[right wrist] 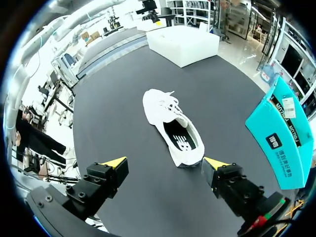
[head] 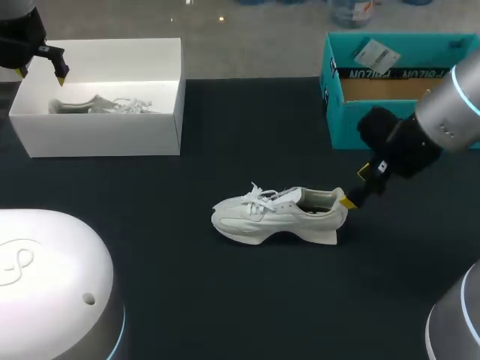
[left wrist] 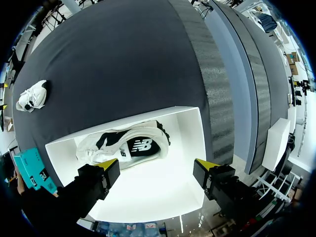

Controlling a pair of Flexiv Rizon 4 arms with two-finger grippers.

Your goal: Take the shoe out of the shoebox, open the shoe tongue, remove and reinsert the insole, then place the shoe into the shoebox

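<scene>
A white sneaker [head: 277,216] lies on its sole in the middle of the dark table, toe to the left, its insole showing [right wrist: 181,142]. My right gripper [head: 355,187] hangs open just behind its heel; in the right wrist view the shoe [right wrist: 173,128] lies ahead of the open gripper [right wrist: 165,165], clear of both fingers. A second white shoe [head: 101,106] rests inside the white shoebox [head: 97,135] at the back left. My left gripper [head: 40,73] hovers open above that box's left end, looking down on this shoe [left wrist: 123,146] from above the box [left wrist: 197,133]; its fingers [left wrist: 106,170] hold nothing.
A teal cardboard box [head: 390,82] with its flap open stands at the back right, close to my right arm [head: 442,120]. It shows beside the right gripper as well [right wrist: 281,138]. The white shoebox [right wrist: 182,47] stands far ahead of the shoe.
</scene>
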